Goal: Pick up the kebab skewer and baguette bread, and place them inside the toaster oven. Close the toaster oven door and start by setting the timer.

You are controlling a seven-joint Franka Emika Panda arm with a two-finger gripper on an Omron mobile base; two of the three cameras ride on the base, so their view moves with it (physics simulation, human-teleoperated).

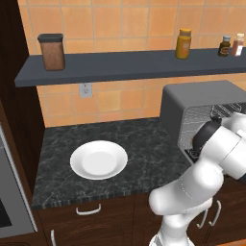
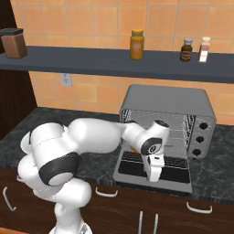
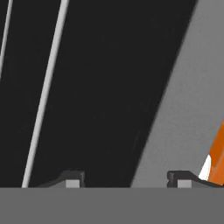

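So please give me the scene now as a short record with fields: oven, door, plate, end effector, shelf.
toaster oven: grey box on the counter's right part, wire racks visible inside
toaster oven door: folded down flat in front
plate: white, nothing on it, left of the oven
end effector: just above the open door, jaws apart, nothing between them
shelf: brown canister, yellow jar, two small bottles

The arm (image 2: 91, 137) is built of glossy white, rounded shells, bulbous at the shoulder and elbow and slimmer toward the wrist. Dark, nearly black bands and round caps mark the joints, one broad band wrapping the big lower segment and a circular cap with a pale ring at the wrist. The tool (image 3: 127, 180) ends in two small dark grey fingertips (image 3: 72, 179) with lighter square pads.
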